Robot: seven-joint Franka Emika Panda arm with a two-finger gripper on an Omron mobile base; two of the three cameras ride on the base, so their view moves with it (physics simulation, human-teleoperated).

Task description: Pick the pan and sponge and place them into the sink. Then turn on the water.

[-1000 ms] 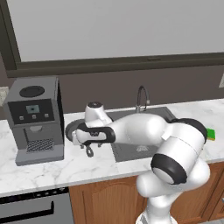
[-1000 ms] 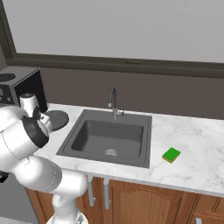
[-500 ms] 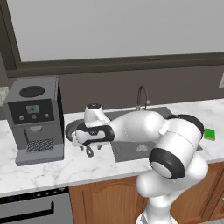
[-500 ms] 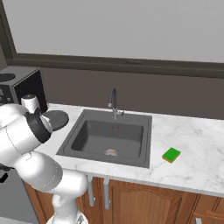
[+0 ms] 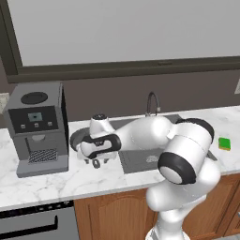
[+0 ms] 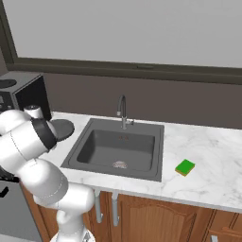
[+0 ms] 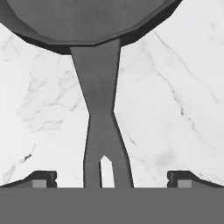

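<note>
The left base view looks forward and down from behind the arm's left, with the coffee machine [image 5: 38, 126] at its left, the sink [image 5: 154, 154] mid-frame behind the arm, and the sponge [image 5: 224, 143] far right. The right base view looks from behind the arm's right, facing the sink [image 6: 118, 151] squarely, the sponge [image 6: 185, 167] right of it, the coffee machine [image 6: 21, 94] at the left edge. Both share counter [image 6: 208, 175], sink, faucet [image 6: 123, 111] and window wall. The hand view sits close above the counter [image 7: 175, 96], looking straight down on the pan [image 7: 87, 22] and its handle.
</note>
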